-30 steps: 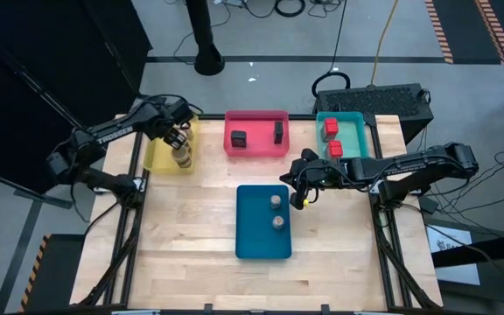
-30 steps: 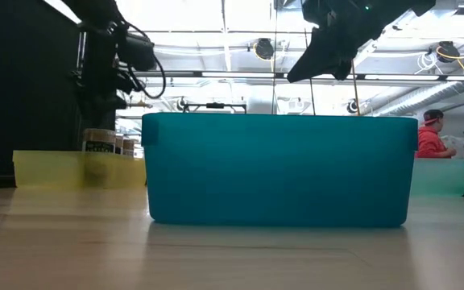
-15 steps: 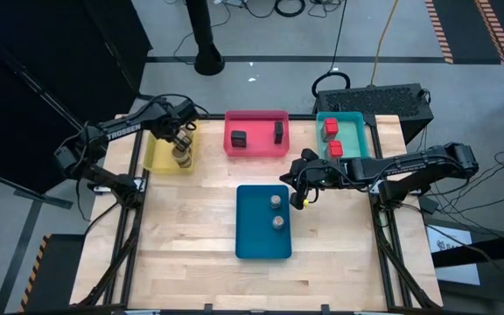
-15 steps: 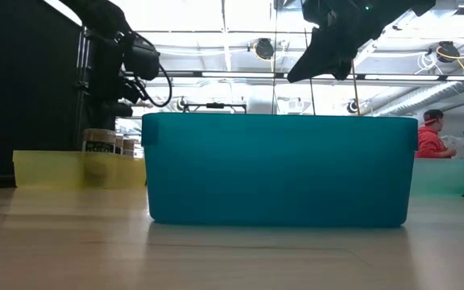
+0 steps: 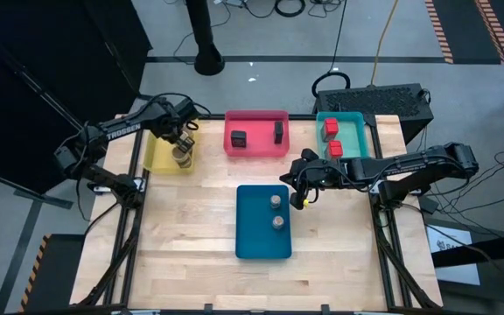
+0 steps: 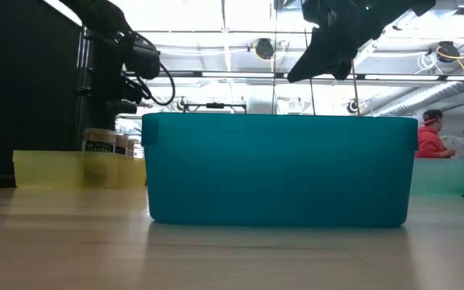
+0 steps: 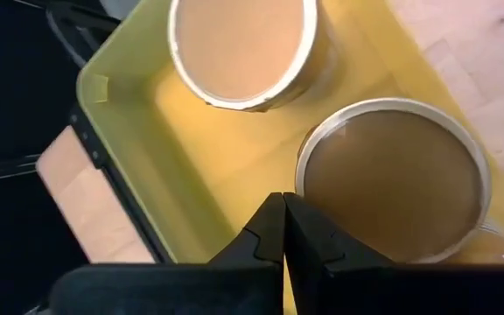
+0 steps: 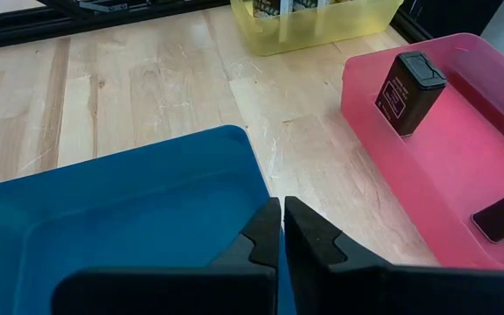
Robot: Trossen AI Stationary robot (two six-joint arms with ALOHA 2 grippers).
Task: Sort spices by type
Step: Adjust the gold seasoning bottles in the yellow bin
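Sorting is appearing complete or close to it; no container is lying loose on the bench (image 5: 191,227) as far as the overhead view shows.

Far left, the yellow tray (image 5: 157,157) is holding the tan jars (image 5: 180,154). They are cylindrical with pale rims and flat brown lids, two showing clearly from the left wrist. The tray is translucent, smooth plastic. The left tool (image 5: 182,135) is hovering over this tray, fingers pressed together and gripping nothing.

Next, the pink tray (image 5: 256,147) is carrying two dark boxes (image 5: 239,137), squarish and matte; both are standing upright in the right wrist view.

The blue tray (image 5: 250,241), nearer the front, is holding two small grey round jars (image 5: 276,203).

The right tool (image 5: 297,181) is hanging just beside the blue tray's far right corner, fingers likewise closed and empty.

Far right, the green tray (image 5: 357,140) is containing two red boxes (image 5: 330,129), cube-shaped.

The bench is pale, grained wood. Each type is sitting in its own tray; judging by this, only retracting the arms is remaining.
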